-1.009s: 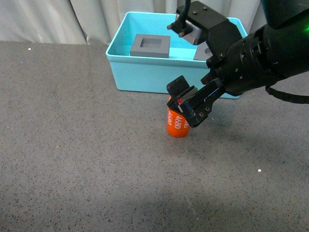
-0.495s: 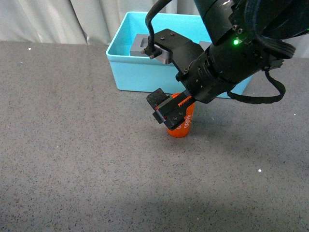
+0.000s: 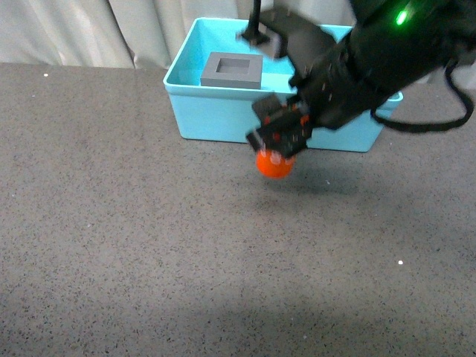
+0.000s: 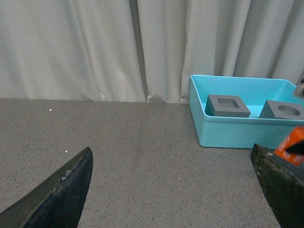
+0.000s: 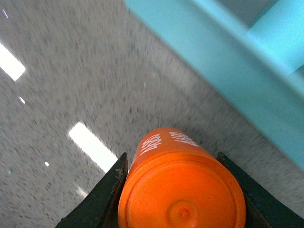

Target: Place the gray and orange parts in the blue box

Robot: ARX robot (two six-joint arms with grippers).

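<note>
My right gripper [image 3: 277,141] is shut on the orange cylinder [image 3: 275,164] and holds it off the table, just in front of the blue box [image 3: 216,111]. In the right wrist view the cylinder [image 5: 183,187], printed "4680", fills the space between the jaws, with the box wall [image 5: 228,61] beyond. The gray cube with the square recess [image 3: 232,71] lies in the box. The cube with the round hole [image 4: 284,110] shows in the left wrist view beside the square-recess cube [image 4: 227,105]; my arm hides it in the front view. My left gripper [image 4: 175,190] is open and empty above the table, left of the box [image 4: 228,135].
Gray speckled table [image 3: 134,245] spreads in front of and left of the box. Pale curtains [image 4: 95,47] hang behind the table. My right arm [image 3: 372,67] reaches over the box's right half.
My right gripper closed on the orange cylinder and lifted it off the table, moving toward the box's front wall.
</note>
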